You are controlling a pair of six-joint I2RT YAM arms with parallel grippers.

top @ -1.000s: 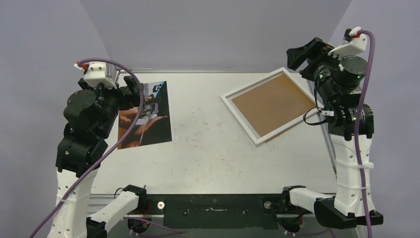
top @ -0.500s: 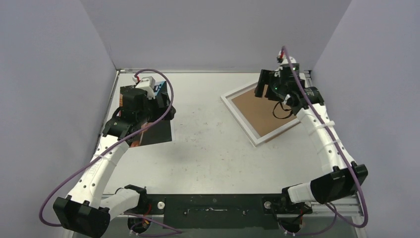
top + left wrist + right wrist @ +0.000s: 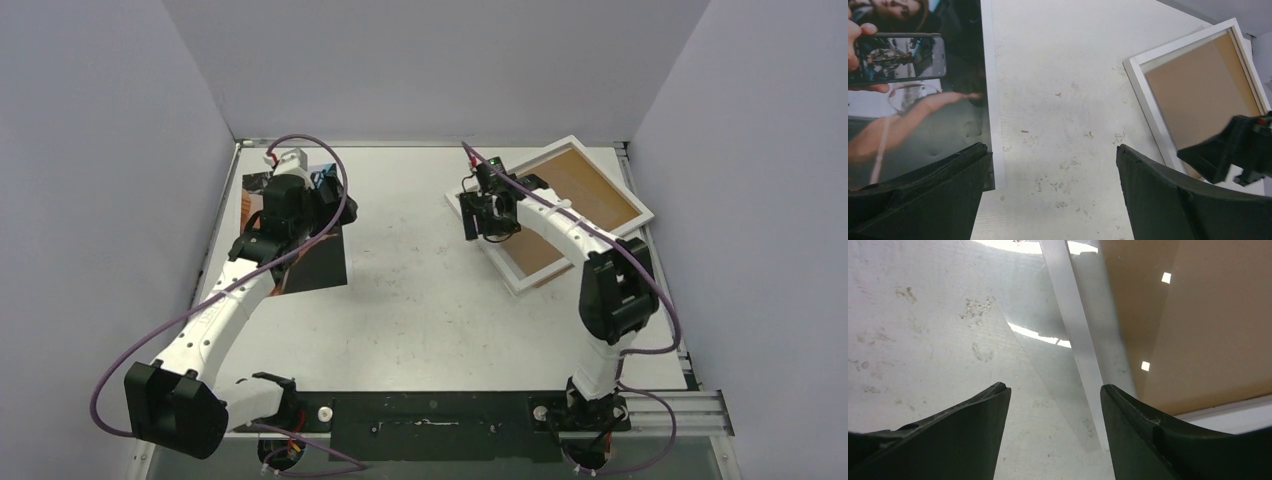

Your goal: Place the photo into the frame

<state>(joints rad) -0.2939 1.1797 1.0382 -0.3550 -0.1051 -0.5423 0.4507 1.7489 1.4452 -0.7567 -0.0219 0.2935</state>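
The photo (image 3: 318, 266) lies picture up at the table's back left, a dark print of a hand holding a phone (image 3: 908, 75). My left gripper (image 3: 335, 212) hovers over its right edge, open, with only bare table between the fingers (image 3: 1051, 150). The frame (image 3: 600, 150), a white rim around a shiny brown panel (image 3: 1198, 95), lies flat and askew at the back right. My right gripper (image 3: 483, 228) is low over the frame's left corner, open. In the right wrist view the white rim (image 3: 1073, 325) runs just inside the right finger, and nothing is gripped (image 3: 1054, 388).
The scuffed white table (image 3: 430, 300) stretches between photo and frame. Grey walls close in the back and both sides. Both arm bases and a black rail (image 3: 430, 420) sit along the near edge. The right gripper's black body (image 3: 1238, 155) shows in the left wrist view.
Both arms have come down lower over the table. The right gripper swung from the back right corner down to the frame's left corner. The left gripper settled over the photo's right edge.
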